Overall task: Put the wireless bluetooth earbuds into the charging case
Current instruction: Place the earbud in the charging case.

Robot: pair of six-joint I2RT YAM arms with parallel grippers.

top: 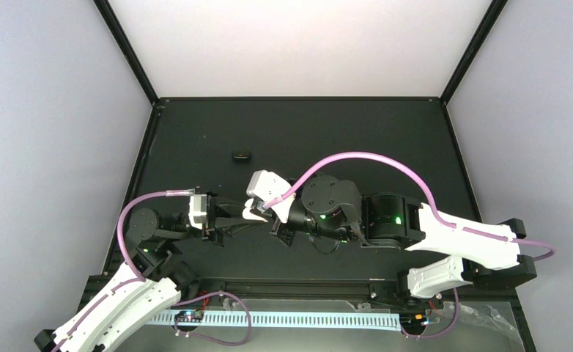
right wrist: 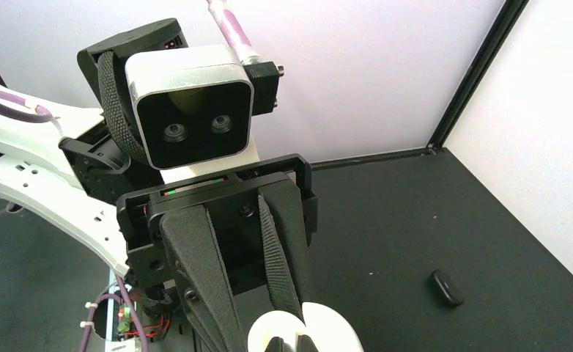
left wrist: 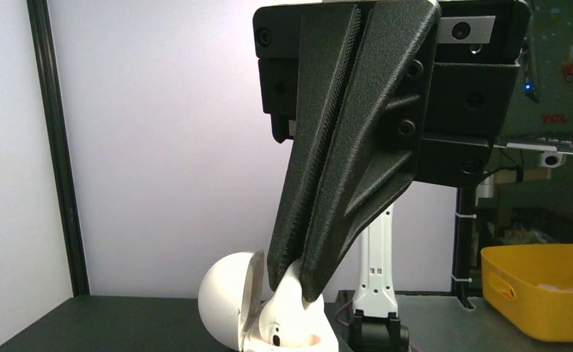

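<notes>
Right gripper (left wrist: 294, 287), seen from the left wrist, points down with its fingers drawn narrow. They pinch a white earbud (left wrist: 291, 298) at their tips, right over the mouth of the charging case (left wrist: 292, 334). The case's domed lid (left wrist: 226, 299) stands open at 9 o'clock of the bud. From the right wrist, the left gripper (right wrist: 263, 330) has a finger on each side of the case (right wrist: 322, 327), clamping it. From above, the left gripper (top: 241, 215) reaches toward 3 o'clock and the right arm toward 9 o'clock. They meet at the case (top: 254, 213), near the middle of the black table (top: 357, 136). A small black oval object (top: 241, 155) lies at 12 o'clock of the case, well apart.
</notes>
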